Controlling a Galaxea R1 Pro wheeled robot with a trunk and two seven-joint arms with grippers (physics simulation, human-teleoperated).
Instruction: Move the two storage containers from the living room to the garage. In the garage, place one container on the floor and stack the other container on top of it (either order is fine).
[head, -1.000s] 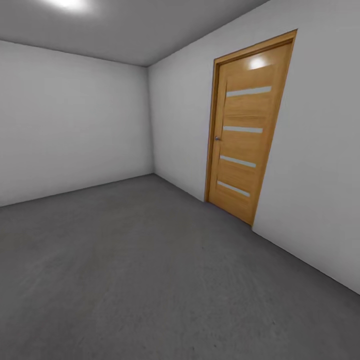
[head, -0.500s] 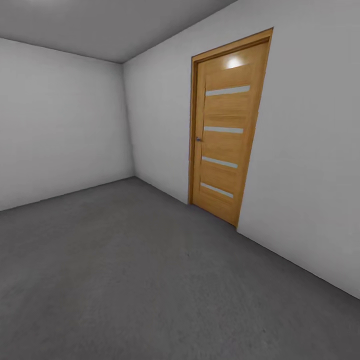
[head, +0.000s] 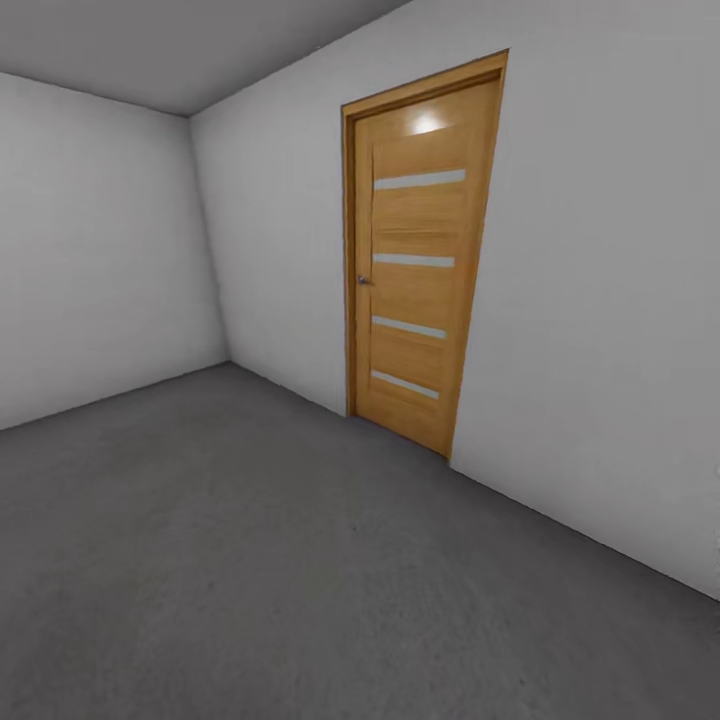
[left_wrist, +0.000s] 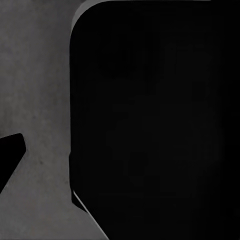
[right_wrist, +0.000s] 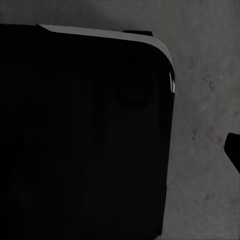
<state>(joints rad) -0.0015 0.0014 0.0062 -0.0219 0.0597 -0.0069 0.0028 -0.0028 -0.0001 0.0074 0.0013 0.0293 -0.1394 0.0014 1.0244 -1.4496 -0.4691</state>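
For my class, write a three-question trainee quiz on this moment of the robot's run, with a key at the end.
1. True or false: the wooden door is shut.
2. How many pale horizontal strips cross the door's panel?
3. Multiple choice: the floor in the head view is A) light wood planks, B) dark grey and matte, C) tiled white.

Key:
1. True. The door sits flush in its frame, set in the white wall.
2. Four.
3. B. The same grey floor shows in both wrist views, beside a large dark shape that blocks most of each picture.
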